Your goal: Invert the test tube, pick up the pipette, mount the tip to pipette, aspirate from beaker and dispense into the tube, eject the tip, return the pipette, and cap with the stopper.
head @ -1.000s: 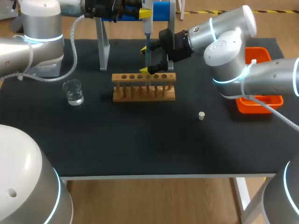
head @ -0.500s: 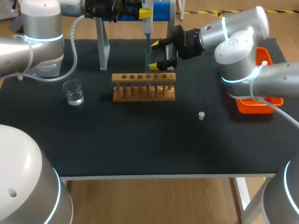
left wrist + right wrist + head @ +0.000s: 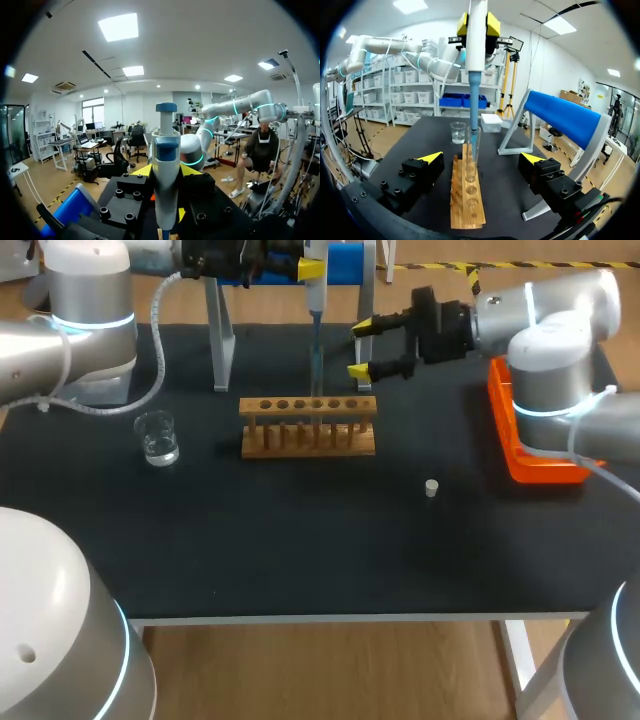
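Pipette gripped by left tool — right tool spread.

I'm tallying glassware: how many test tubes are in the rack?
1: a test tube stands in the rack, right under the pipette's tip. The other holes look empty.

A matte black table spans the view, evenly lit.

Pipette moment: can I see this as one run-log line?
left fingers: shut on pipette above test tube | right fingers: open, beside rack | stopper: on table
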Controlling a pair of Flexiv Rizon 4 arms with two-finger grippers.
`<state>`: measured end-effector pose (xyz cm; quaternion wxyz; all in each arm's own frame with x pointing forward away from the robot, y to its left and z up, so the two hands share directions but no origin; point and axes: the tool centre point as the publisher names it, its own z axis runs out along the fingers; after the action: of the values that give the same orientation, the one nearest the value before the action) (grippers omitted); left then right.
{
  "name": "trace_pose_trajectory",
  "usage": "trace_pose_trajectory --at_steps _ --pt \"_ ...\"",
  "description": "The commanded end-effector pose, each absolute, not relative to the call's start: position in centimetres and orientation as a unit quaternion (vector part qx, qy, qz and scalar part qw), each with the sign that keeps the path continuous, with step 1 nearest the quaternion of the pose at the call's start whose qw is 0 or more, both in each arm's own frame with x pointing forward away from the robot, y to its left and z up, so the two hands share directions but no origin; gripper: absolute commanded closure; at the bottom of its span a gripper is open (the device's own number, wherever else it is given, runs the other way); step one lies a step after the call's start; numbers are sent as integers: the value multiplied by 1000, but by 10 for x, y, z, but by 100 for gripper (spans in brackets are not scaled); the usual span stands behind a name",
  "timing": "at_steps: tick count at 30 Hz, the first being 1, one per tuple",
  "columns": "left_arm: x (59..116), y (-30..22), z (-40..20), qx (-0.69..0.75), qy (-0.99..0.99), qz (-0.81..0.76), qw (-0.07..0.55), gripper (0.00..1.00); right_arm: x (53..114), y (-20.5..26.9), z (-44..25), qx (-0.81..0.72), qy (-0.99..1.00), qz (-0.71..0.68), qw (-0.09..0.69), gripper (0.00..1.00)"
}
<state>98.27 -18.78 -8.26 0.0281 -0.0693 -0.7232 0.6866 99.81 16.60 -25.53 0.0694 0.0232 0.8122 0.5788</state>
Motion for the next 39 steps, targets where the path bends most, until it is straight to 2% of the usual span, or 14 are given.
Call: trace_pose_trajectory --at_steps 1,23,39 --pt "983 -187 -82 -70 -724 686 29 100 990 152 -242 26 808 585 63 0" --pt "983 -187 -82 -70 -724 686 29 100 955 120 -113 40 754 649 94 0" --pt "983 -187 -82 -70 -724 686 29 100 967 146 -59 19 714 696 80 0"
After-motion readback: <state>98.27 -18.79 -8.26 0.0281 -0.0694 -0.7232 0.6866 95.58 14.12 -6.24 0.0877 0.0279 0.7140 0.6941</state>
